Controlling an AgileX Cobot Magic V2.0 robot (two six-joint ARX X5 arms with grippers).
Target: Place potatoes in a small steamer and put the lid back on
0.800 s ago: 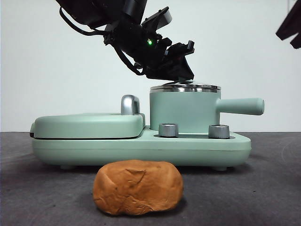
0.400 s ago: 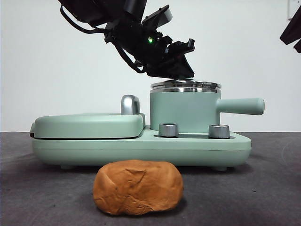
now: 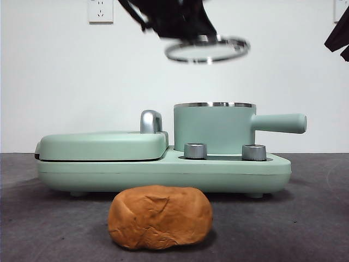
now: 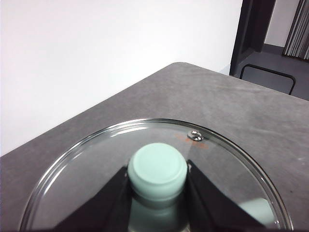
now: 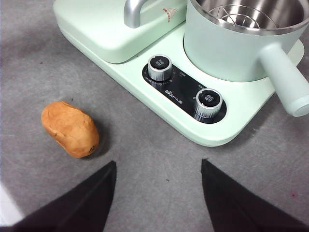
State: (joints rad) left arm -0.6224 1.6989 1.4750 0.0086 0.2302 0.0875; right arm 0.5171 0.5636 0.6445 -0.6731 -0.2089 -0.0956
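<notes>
The clear glass lid (image 3: 207, 50) hangs in the air well above the small steamer (image 3: 212, 128). My left gripper (image 3: 203, 34) is shut on the lid's mint-green knob (image 4: 157, 166); the glass (image 4: 96, 164) spreads around the jaws. The steamer (image 5: 231, 43) stands uncovered on the right of the appliance, its steel inside showing and its handle (image 3: 279, 123) pointing right. The orange-brown potato (image 3: 160, 216) lies on the table in front of the appliance. My right gripper (image 5: 158, 183) hovers open above the table near the potato (image 5: 70, 128), showing as a black tip (image 3: 338, 33) at the upper right.
The flat mint-green griddle cover (image 3: 103, 146) with a chrome handle (image 3: 151, 121) fills the appliance's left half. Two steel dials (image 3: 195, 150) (image 3: 253, 152) sit on the base in front of the pot. A wall socket (image 3: 100, 10) is behind.
My left gripper has lifted the lid off the steamer's rim and carried it straight up, leaving the pot uncovered. The potato and the right arm have not moved.
</notes>
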